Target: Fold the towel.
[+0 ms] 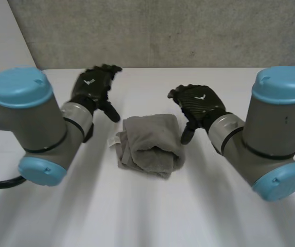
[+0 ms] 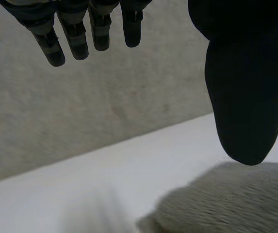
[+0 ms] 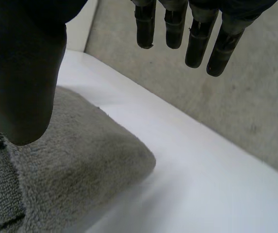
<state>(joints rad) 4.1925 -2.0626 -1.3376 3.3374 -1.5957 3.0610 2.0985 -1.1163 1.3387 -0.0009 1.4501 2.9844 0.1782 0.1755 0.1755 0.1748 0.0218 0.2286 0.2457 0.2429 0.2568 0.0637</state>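
Grey terry towel (image 1: 150, 146) lies bundled in thick folds at the middle of the white bench (image 1: 147, 216). The left hand (image 1: 92, 87) hangs at its far left and the right hand (image 1: 198, 103) close at its right. Both have loose fingers and hold nothing, probably because the fold looks nearly done.

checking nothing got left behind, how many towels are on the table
1. A grey towel lies bunched and folded at the middle of the white table, between the open left hand and the open right hand. Its folds could hide something smaller.
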